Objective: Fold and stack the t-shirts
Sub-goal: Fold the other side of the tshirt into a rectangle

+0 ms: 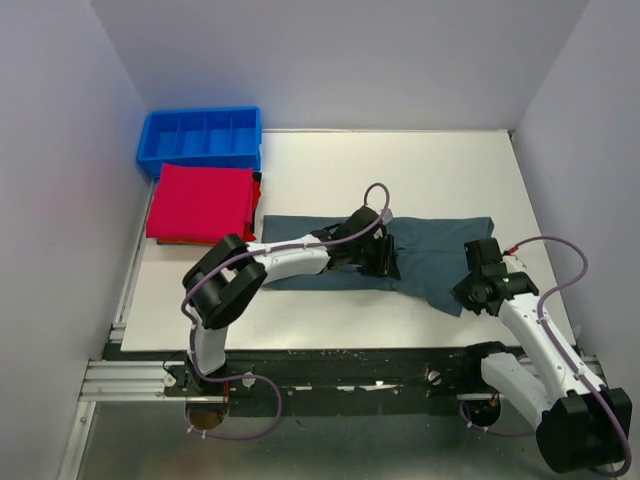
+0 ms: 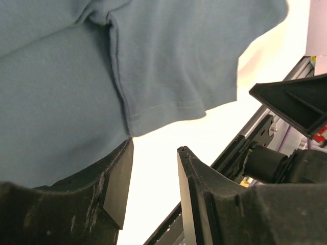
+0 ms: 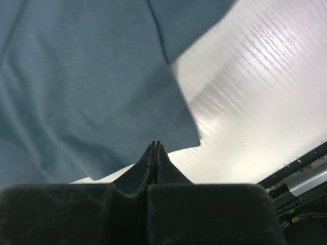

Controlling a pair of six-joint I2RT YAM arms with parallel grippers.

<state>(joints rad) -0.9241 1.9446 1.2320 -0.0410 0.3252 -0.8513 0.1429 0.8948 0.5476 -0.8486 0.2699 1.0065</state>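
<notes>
Far left, the red t-shirt [image 1: 200,203] lies folded, just beside the blue tray [image 1: 200,140]. Mid-table the grey-blue t-shirt [image 1: 440,250] lies flat as a long strip. Left gripper [image 2: 155,153] is at its near hem, jaws apart, nothing betw. them. Right gripper [image 3: 155,146] is at the near right corner, jaws together; if cloth is pinched, I cannot tell. The cloth looks light, soft and floppy, so I would take it at hem or corner.

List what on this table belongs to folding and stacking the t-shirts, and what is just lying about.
Part of the job:
- grey-blue shirt, spread flat in the middle of the table
- red shirt, already folded, at the far left

Lying about:
- blue tray, behind the red shirt
</notes>
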